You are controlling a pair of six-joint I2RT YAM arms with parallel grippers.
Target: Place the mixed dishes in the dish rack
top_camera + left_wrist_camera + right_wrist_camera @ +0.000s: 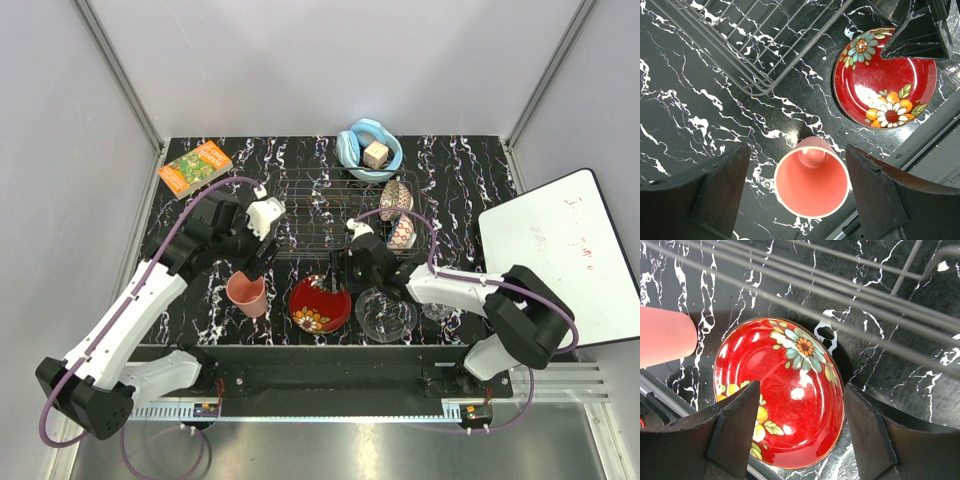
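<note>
The pink cup stands upright near the front left of the table. My left gripper hangs open just above it. In the left wrist view the cup's mouth sits between the fingers of that gripper, with a gap on each side. The red floral plate lies flat beside the cup. My right gripper is open over the plate, its jaws not touching it. A clear glass bowl sits right of the plate. The wire dish rack lies behind, with a patterned bowl on edge at its right end.
A light-blue curved object around a tan cube stands behind the rack. An orange-green book lies at the back left. A white board leans at the right edge. The rack's corner is close to the cup.
</note>
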